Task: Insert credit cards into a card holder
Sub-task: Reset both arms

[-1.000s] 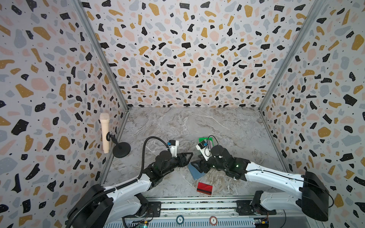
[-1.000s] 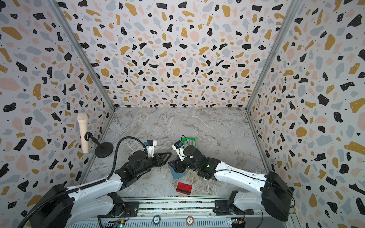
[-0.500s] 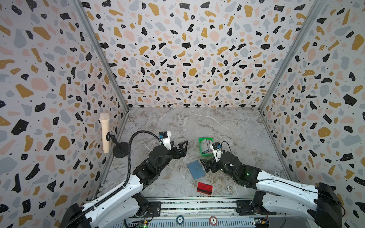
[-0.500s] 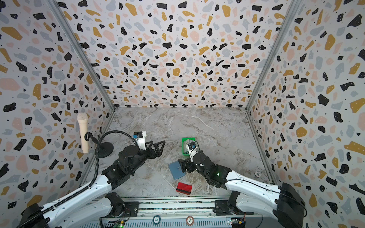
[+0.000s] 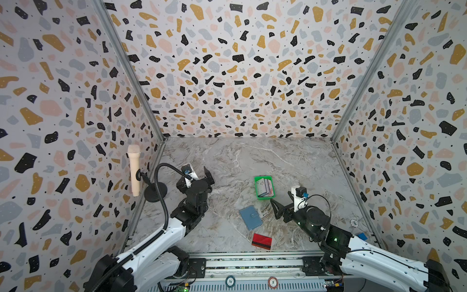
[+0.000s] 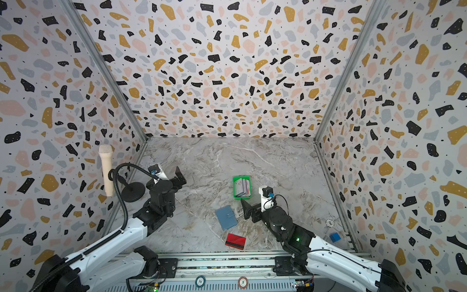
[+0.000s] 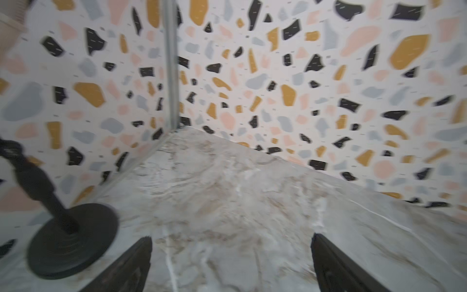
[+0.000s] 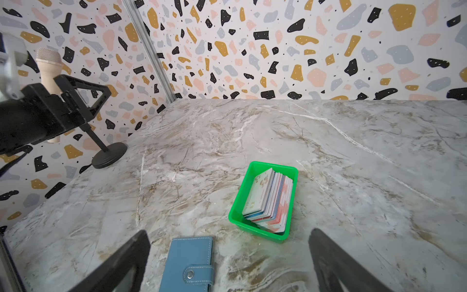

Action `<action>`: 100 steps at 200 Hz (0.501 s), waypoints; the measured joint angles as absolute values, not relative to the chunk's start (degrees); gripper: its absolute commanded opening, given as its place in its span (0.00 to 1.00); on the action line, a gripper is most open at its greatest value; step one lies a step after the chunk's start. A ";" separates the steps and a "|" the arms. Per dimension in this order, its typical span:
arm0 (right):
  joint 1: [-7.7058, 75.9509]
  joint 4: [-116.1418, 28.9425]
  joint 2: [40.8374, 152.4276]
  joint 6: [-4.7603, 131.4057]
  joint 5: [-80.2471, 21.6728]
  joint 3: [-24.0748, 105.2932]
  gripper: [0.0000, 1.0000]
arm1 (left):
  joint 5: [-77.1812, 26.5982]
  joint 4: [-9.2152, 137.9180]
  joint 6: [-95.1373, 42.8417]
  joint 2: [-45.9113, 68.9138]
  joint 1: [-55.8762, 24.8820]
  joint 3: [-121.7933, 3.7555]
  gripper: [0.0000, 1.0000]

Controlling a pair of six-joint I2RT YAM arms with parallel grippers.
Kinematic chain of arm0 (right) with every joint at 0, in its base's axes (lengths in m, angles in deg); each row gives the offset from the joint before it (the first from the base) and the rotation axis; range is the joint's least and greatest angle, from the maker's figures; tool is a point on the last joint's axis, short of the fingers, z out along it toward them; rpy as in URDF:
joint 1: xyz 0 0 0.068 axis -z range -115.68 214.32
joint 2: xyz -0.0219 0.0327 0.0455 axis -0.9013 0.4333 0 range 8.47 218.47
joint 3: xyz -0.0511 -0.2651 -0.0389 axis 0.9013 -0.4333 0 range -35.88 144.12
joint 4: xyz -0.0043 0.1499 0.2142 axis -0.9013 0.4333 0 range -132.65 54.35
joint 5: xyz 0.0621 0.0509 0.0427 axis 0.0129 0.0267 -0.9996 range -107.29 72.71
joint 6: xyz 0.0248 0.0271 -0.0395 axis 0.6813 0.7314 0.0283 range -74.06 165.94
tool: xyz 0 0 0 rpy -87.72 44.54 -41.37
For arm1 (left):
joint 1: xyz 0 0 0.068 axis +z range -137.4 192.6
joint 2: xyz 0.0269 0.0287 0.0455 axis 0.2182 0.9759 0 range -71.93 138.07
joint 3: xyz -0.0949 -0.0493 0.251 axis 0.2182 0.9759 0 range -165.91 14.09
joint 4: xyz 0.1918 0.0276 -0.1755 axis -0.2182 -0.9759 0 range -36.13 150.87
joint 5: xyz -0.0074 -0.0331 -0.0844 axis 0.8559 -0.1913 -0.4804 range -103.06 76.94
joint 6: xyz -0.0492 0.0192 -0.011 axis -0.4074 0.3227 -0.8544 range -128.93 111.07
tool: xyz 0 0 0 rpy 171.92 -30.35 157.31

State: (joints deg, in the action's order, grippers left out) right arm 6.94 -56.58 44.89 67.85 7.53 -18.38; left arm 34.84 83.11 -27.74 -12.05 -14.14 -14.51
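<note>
While I am watching remotely, a bright green rectangular plastic tray (image 5: 256, 188) is sitting on the grey marbled tabletop (image 5: 227, 161). It is holding a leaning stack of thin plastic credit cards (image 5: 265, 187) in white, pink and bluish colours. Nearer the robot, and apart from the tray, the small dusty-blue leather-like card holder (image 5: 250, 217) is lying flat and folded shut, its snap tab fastened. One red credit card (image 5: 261, 241) with a dark stripe is lying loose between the card holder and the front rail (image 5: 252, 263). The left gripper (image 7: 231, 242) is spreading its jaws wide over bare tabletop, holding nothing. The right gripper (image 8: 229, 231) is likewise gaping wide, hovering beside the card holder and tray, gripping neither.
</note>
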 measured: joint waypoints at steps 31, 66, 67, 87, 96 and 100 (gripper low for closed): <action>7.11 -56.80 46.27 67.78 9.78 -19.06 0.99 | 39.56 91.94 -20.85 -1.17 -7.45 -13.57 1.00; 7.88 -56.80 48.54 67.63 10.68 -19.06 0.99 | 38.64 96.14 -17.20 6.83 -0.59 -11.26 1.00; 7.92 -56.80 48.61 67.61 10.68 -19.06 0.99 | 38.53 96.09 -17.20 6.92 -0.48 -11.30 1.00; 9.08 -56.89 49.29 67.43 10.48 -19.06 0.99 | 36.43 95.81 -16.59 8.17 0.94 -12.90 1.00; 9.85 -57.02 49.48 67.43 10.44 -19.06 0.99 | 35.95 97.34 -16.54 7.53 1.01 -12.22 1.00; 10.24 -57.09 49.61 67.46 10.42 -19.06 0.99 | 35.73 99.15 -16.61 7.12 1.01 -11.28 1.00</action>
